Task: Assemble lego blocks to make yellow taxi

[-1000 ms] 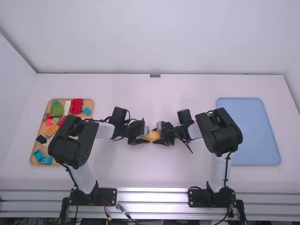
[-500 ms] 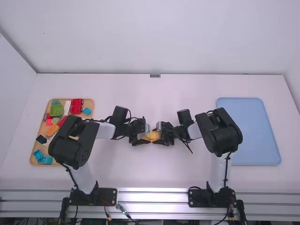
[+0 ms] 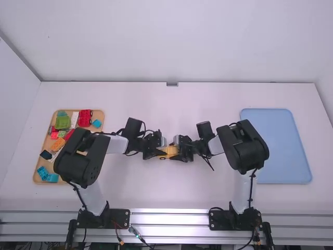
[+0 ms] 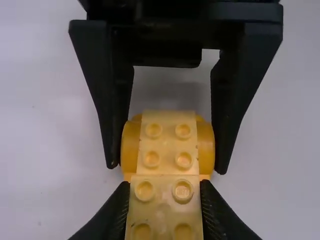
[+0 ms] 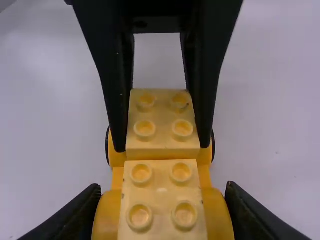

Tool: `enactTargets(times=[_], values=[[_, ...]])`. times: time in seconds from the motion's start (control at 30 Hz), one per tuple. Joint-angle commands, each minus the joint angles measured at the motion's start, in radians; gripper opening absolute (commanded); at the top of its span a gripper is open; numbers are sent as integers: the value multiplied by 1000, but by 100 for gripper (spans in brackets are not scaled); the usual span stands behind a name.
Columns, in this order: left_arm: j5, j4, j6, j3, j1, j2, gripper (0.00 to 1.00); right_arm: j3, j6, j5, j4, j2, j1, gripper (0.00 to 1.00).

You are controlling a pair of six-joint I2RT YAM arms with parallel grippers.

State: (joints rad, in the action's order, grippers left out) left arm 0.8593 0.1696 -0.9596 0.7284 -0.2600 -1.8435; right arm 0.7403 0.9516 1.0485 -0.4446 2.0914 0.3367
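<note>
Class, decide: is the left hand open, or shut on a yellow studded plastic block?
Shut: the left hand has a finger against each side of the yellow block.

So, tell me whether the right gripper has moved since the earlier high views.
No, not visibly: in the high view, the right gripper keeps its place relative to the blue tray.

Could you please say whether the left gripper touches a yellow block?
Touching: in the right wrist view, the left gripper clamps the yellow block between fingers.

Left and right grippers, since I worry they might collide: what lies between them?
The yellow block build lies between the left gripper and the right gripper, seen in the left wrist view.
</note>
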Motion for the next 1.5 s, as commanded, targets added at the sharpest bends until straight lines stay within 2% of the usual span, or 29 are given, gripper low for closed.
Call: enactTargets(times=[0.0, 0.1, 0.2, 0.23, 0.27, 0.3, 0.37, 0.4, 0.47, 0.6, 0.77, 0.83, 0.87, 0.9, 0.93, 0.97, 1.0, 1.03, 1.1, 1.47], values=[[13, -4, 1, 6, -2, 14, 19, 12, -3, -1, 6, 16, 4, 51], [14, -5, -27, 6, -2, 14, 14, 12, -3, -2, 7, 16, 4, 50], [15, -4, -35, 6, -2, 14, 14, 12, -3, -2, 7, 16, 5, 50], [15, -4, -35, 6, -2, 14, 19, 12, -4, -2, 7, 16, 4, 51], [16, -4, -36, 6, -2, 14, 29, 12, -4, -1, 6, 16, 4, 51], [21, -4, -35, 6, -3, 14, 44, 12, -4, -2, 6, 16, 4, 51], [21, -2, -36, 6, -10, 14, 52, 12, -4, -2, 6, 16, 5, 51], [22, 3, -35, 6, -10, 14, 67, 12, -4, -1, 6, 16, 4, 53], [26, 5, -35, 6, -9, 14, 78, 12, -4, -2, 6, 16, 5, 53], [98, 35, -32, 6, -3, 18, 93, 12, -4, -1, 7, 16, 5, 54], [101, 41, 16, 6, 21, 78, 95, 12, -4, -2, 7, 16, 5, 54], [101, 40, 56, 6, 26, 108, 90, 12, -4, -2, 6, 16, 5, 54], [99, 34, 58, 6, 23, 119, 79, 12, -4, -2, 6, 16, 4, 54], [89, 23, 49, 6, 23, 124, 60, 12, -4, -1, 6, 16, 4, 54], [82, 16, 47, 6, 23, 124, 50, 12, -4, -1, 6, 16, 4, 54], [65, 4, 48, 6, 26, 124, 29, 12, -4, -1, 6, 16, 4, 54], [48, -23, 48, 6, 23, 123, 16, 12, -4, -1, 6, 16, 5, 54], [40, -41, 47, 6, 19, 123, 9, 13, -4, -2, 6, 16, 5, 54], [40, -68, 46, 6, 17, 123, 2, 12, -3, -1, 6, 16, 5, 54], [42, -37, 32, -12, 20, 37, 2, 12, -4, -1, 6, 16, 5, 54]])
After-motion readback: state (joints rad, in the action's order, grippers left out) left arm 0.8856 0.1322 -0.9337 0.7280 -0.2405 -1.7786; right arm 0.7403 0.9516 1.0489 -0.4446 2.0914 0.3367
